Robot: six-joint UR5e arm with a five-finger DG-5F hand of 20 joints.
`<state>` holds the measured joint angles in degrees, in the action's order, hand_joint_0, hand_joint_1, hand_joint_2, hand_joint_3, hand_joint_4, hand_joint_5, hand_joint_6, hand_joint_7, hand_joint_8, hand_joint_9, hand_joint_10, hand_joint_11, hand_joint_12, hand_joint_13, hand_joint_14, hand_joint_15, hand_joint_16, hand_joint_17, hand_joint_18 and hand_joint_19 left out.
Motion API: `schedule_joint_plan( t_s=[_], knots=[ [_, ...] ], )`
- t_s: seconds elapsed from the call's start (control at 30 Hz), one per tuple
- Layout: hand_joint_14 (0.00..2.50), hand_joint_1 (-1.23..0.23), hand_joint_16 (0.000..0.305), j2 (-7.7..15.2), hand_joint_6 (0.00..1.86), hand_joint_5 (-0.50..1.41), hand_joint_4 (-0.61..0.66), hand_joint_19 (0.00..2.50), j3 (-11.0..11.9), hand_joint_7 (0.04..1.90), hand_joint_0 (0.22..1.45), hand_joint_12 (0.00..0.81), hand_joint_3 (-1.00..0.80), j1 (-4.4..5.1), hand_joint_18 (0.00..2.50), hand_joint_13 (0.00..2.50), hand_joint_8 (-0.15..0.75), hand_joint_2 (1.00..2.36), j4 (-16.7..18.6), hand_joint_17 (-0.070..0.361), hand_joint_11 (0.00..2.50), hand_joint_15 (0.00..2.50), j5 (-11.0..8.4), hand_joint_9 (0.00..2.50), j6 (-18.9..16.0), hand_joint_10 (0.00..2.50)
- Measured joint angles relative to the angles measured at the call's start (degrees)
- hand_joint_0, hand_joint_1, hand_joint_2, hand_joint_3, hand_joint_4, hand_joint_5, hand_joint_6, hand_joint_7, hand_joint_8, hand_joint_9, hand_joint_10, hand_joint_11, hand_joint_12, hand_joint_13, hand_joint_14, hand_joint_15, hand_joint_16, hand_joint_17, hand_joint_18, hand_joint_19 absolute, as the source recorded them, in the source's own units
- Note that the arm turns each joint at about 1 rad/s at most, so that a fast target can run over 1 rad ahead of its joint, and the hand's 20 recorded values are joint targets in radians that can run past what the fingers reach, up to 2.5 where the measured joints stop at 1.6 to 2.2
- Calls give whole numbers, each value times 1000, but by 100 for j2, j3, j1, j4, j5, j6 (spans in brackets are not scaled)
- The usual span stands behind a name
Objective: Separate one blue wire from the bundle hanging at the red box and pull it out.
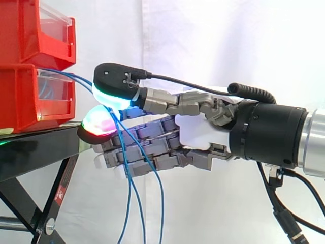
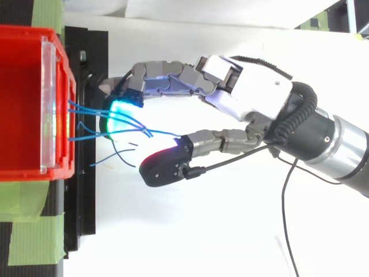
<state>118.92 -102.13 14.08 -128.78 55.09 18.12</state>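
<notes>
First, nearest the side camera: hand (image 1: 199,128), reaching in from the right edge, with its thumb pad (image 1: 112,97) glowing cyan-green and held level just off the front of the lower red bin (image 1: 20,104). Hand state: partly open. In the top view the thumb and fingers stand apart, the fingers are gently curved, and nothing is pinched between them.

Next, blue wires (image 1: 128,178): several thin strands come out of the lower bin's front opening. They run through the gap between thumb and fingers and lie across a cyan-lit fingertip (image 2: 118,109). Below the hand they hang loose. The top view shows some strand ends splayed free over the white area beside the stand.

To the left: upper red bin (image 1: 23,30), stacked on the lower one. Each has a clear front panel (image 1: 53,94). Both rest on a black stand (image 1: 30,160).

Furthest: white curtain (image 1: 213,40).
</notes>
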Motion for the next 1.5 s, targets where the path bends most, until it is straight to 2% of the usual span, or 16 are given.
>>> schedule_joint_plan(
  t_s=[0.47, 0.83, 0.93, 1.07, 1.23, 1.5],
  knots=[
    [11, -658, 57, 0, 538, -126, 310, 382, 0, 1194, 587, 413, -426, -9, 534, 536, 339, 1007, -44, 129, 216, 324, 14, 515, -75, 5],
    [11, -664, 57, -2, 553, -128, 293, 393, 0, 1188, 601, 413, -402, -76, 545, 549, 339, 1008, -42, 128, 225, 330, 28, 519, -254, 6],
    [12, -689, 56, -6, 577, -133, 281, 390, 0, 1167, 610, 414, -385, -89, 556, 556, 339, 1009, -42, 127, 226, 337, 23, 520, -286, 5],
    [12, -706, 56, -5, 653, -150, 278, 395, 0, 1045, 620, 411, -379, -102, 566, 565, 339, 1010, -42, 127, 232, 339, 21, 520, -297, 5],
    [13, -719, 57, -5, 672, -158, 281, 392, 0, 1009, 619, 412, -397, -106, 572, 568, 336, 1008, -43, 127, 239, 342, 10, 517, -294, 6],
    [13, -702, 57, -1, 623, -153, 289, 410, 0, 1081, 594, 416, -415, -85, 567, 565, 333, 1006, -82, 129, 241, 347, 0, 503, -248, 6]
  ],
)
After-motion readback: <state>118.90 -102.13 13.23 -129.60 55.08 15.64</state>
